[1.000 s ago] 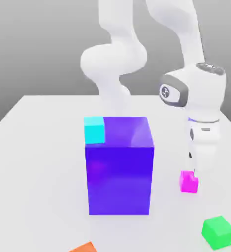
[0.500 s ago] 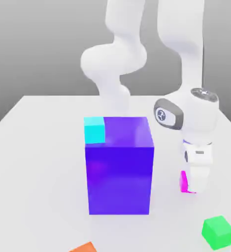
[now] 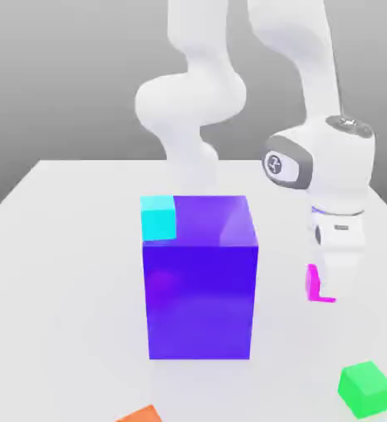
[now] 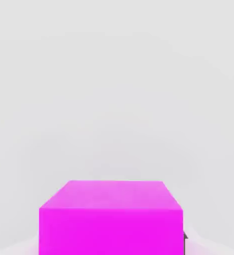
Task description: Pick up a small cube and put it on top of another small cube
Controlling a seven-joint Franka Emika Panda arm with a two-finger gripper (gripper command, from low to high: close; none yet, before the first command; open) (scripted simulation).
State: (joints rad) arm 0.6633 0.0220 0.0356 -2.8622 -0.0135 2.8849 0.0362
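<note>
The small magenta cube (image 3: 313, 282) hangs a little above the white table, at the exterior view's right of the big blue-violet block (image 3: 199, 280). My gripper (image 3: 327, 284) is shut on it, and the white hand covers most of the cube. In the hand view the magenta cube (image 4: 110, 219) looms large and close, with bare table beyond it. The small green cube (image 3: 365, 387) rests on the table nearer the front, at the exterior view's lower right, below and slightly right of the hand.
A cyan small cube (image 3: 158, 218) sits on the top corner of the blue-violet block. An orange small cube (image 3: 143, 414) peeks in at the front edge. The white table (image 3: 64, 272) spreads around them.
The hand came down around the magenta cube, closed on it, and has now risen, lifting the cube off the table. The other cubes have not moved.
</note>
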